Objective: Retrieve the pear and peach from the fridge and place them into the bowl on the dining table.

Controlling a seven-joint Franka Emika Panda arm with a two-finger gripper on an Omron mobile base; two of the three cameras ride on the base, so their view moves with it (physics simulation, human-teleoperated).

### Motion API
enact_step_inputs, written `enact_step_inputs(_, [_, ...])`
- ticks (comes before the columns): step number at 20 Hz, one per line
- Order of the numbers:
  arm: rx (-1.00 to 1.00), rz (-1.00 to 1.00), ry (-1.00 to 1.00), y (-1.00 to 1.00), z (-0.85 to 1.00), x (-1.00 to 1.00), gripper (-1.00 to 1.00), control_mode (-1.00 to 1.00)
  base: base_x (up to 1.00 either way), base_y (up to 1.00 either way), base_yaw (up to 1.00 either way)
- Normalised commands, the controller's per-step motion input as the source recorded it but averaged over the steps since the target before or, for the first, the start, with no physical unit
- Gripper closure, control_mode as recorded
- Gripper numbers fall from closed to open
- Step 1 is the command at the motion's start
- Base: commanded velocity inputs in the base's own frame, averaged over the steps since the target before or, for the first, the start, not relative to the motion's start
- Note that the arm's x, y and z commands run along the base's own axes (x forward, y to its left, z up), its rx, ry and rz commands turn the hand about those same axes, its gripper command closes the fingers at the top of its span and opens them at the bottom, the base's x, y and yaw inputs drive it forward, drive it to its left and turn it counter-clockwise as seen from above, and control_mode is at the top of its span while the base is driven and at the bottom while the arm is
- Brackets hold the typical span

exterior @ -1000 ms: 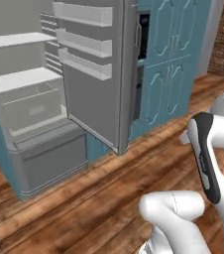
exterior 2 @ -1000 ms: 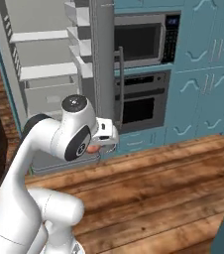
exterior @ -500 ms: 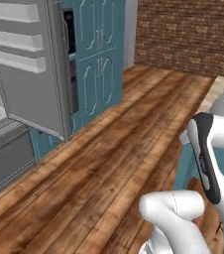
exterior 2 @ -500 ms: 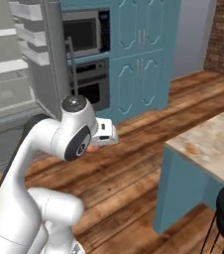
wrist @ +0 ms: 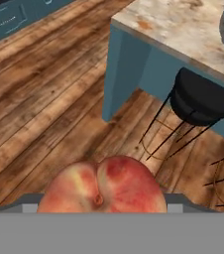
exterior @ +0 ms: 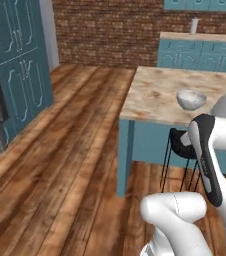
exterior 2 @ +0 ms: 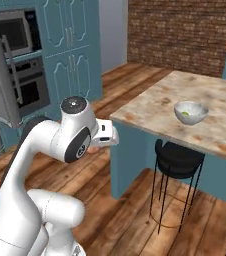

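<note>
The peach (wrist: 103, 186) is seen clamped in the gripper (exterior 2: 106, 138), low in the hand view – its crease runs roughly up-down there, dimple end facing the cam; it's roundish, no clear long axis. It's held above the wood floor (exterior: 60, 165), short of the dining table (exterior 2: 185, 110). On the table the bowl (exterior 2: 190, 112) sits upright w/ the pear (exterior 2: 185, 114) inside. A black stool (exterior 2: 177, 160) is tucked at the table's near edge – the fridge (exterior 2: 0, 85) door stands well off from the table.

The peach (wrist: 102, 187) is coloured orange-red with paler yellow blushes. A beige marbled top and teal legs are shown on the desk (exterior 2: 150, 107). The bowl (exterior 2: 190, 112) is white, with yellow-green seen inside. The stool (exterior 2: 177, 158) is black, the floor (exterior: 60, 165) brown-planked.
</note>
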Motion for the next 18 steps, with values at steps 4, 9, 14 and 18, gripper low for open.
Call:
enact_step_inputs(4, [0.00,0.00,0.00,0.00,0.00,0.00,1.00,1.00,0.00,-0.42,-0.55])
enact_step_inputs(9, [0.00,0.00,0.00,0.00,0.00,0.00,1.00,1.00,0.24,-0.44,-0.43])
enact_step_inputs(14, [0.00,0.00,0.00,0.00,0.00,0.00,1.00,1.00,0.92,-0.23,-0.20])
enact_step_inputs(18, [0.00,0.00,0.00,0.00,0.00,0.00,1.00,1.00,1.00,0.00,-0.01])
